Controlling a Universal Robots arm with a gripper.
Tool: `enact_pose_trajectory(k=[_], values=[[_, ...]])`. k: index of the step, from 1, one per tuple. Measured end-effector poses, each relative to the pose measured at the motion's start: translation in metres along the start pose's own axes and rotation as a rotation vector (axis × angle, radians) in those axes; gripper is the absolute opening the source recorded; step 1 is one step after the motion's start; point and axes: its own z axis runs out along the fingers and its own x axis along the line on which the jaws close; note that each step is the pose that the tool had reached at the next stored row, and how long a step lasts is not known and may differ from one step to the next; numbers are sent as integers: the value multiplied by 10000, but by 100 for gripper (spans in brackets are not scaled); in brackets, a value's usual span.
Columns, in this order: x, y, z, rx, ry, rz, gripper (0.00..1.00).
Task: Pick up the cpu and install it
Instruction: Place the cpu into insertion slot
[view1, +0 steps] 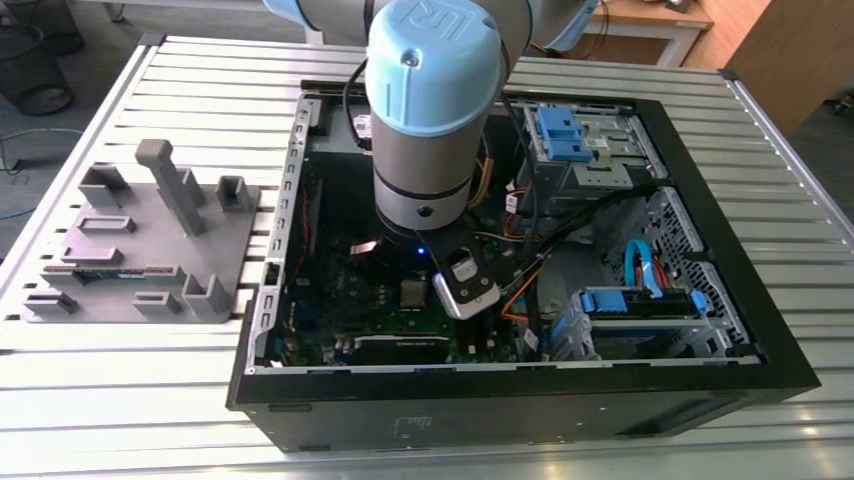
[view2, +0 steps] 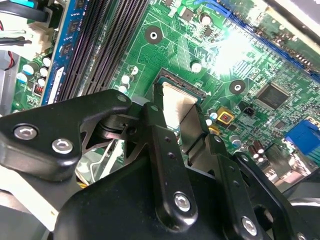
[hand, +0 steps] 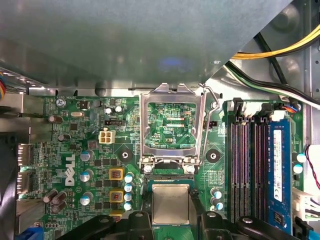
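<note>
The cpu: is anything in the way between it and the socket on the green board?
Nothing visible is. In the first wrist view the metal frame of the socket is swung open, clear of it, and the cpu lies just beside the frame, at the gripper.

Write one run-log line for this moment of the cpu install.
gripper: low over socket | cpu: at socket | retention frame: raised

open socket frame (hand: 172, 125) just beside cpu (hand: 170, 202), memory slots (hand: 247, 170) near, cables (hand: 260, 80) past them
</note>
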Motion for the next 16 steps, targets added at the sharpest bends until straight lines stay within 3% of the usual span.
enact_pose_trajectory(k=[16], values=[[12,-9,29,0,0,1,38]])
